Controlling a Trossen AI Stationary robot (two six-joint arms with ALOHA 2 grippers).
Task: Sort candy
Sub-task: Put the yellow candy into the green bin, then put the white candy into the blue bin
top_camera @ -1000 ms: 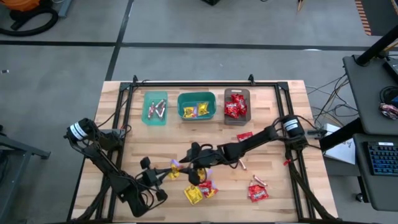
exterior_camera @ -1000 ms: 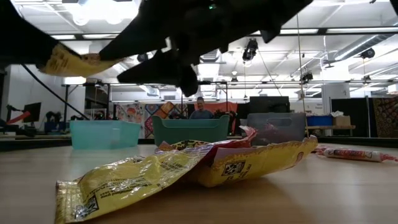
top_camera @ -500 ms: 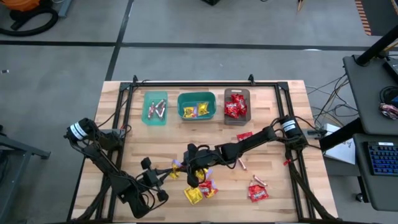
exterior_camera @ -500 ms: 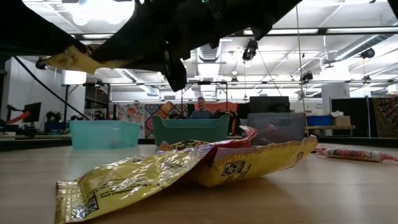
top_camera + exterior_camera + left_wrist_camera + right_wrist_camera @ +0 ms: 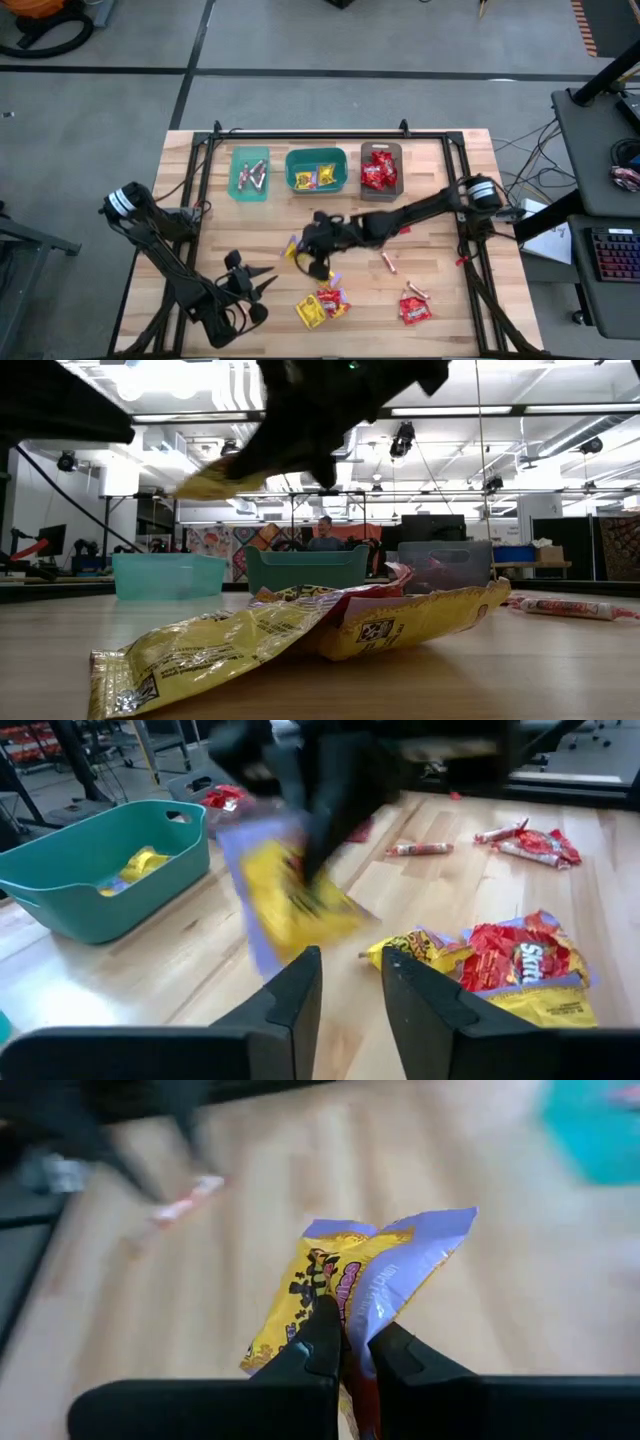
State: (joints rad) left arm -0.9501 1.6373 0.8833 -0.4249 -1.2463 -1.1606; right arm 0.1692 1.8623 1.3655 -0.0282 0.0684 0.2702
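Observation:
My right gripper (image 5: 308, 250) is mid-table, shut on a yellow candy packet (image 5: 293, 247) with pale purple edges, held above the wood. The left wrist view shows that packet (image 5: 290, 905) in the air ahead of my left gripper (image 5: 350, 990). My left gripper (image 5: 264, 284) stands open near the table's near-left, with nothing between its fingers. Loose candy lies flat on the table: a heap of yellow and red packets (image 5: 320, 306), red packets (image 5: 415, 308) and a thin stick (image 5: 388, 262). My right gripper pinches the yellow packet between its two fingers at one crinkled end (image 5: 345, 1320). The fingers slant down at it from the table's right. The packet is lifted clear of the table, and the rest of it (image 5: 300, 920) hangs tilted below the fingers.
Three bins stand in a row at the far side: a teal one (image 5: 249, 173) holding sticks, a teal one (image 5: 316, 170) holding yellow packets, and a grey-brown one (image 5: 380, 168) holding red packets. A black frame rail (image 5: 310, 133) runs behind them. Bare wood lies between the bins and the grippers.
My right gripper has shut on the yellow packet that my left gripper held up. My left gripper has then opened and let go. My right gripper has risen and gone toward the far edge, carrying the packet away from my left gripper.

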